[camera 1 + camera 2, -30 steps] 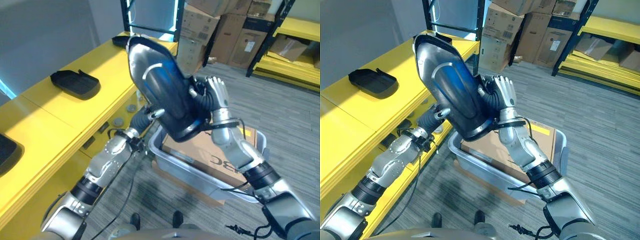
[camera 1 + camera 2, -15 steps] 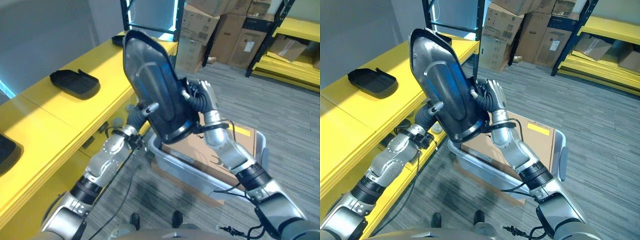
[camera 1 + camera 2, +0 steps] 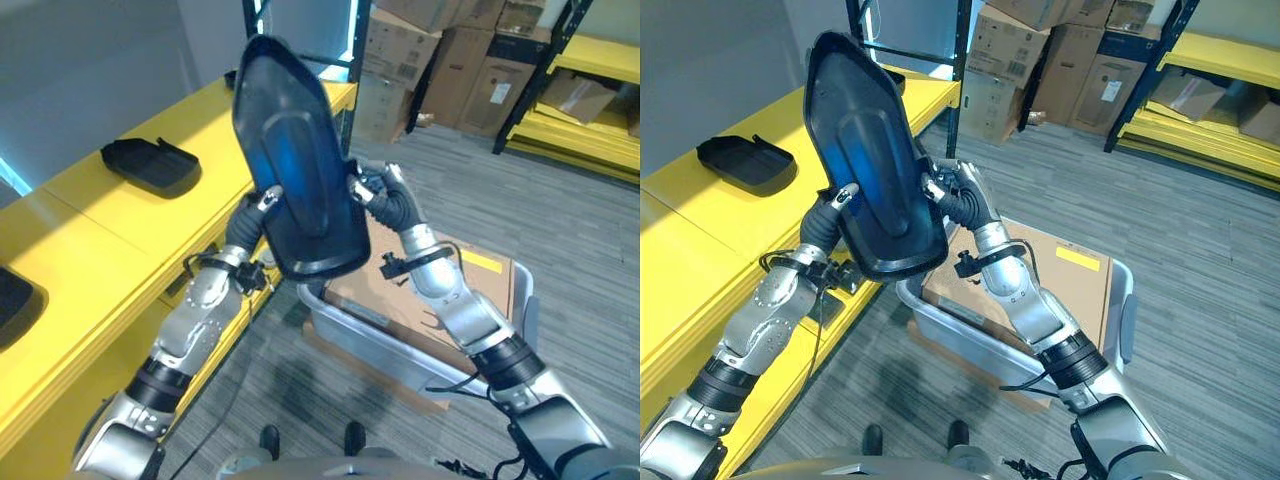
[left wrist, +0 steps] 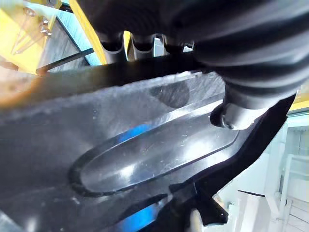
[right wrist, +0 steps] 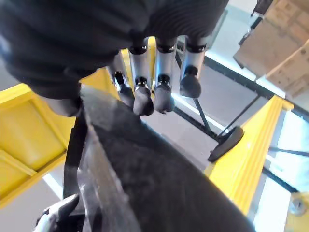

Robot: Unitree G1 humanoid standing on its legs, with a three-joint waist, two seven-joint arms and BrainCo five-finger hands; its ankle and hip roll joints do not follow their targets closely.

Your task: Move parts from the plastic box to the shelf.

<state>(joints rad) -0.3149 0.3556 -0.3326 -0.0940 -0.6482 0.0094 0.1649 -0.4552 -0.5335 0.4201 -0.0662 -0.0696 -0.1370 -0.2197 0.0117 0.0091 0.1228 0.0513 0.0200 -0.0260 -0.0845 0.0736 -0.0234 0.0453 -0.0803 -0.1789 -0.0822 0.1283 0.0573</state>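
While both hands grip it, the black part (image 3: 292, 165) stands upright between them. Left hand (image 3: 255, 212) fingers curl round its edge; right hand (image 3: 952, 193) clamps opposite. Right wrist view shows another part (image 5: 227, 141) on the yellow shelf (image 5: 248, 164).

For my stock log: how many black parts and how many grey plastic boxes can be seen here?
Black parts: 4, namely the held part and three on the yellow shelf: near part, left-edge part, far part
Grey plastic box: 1
Total: 5
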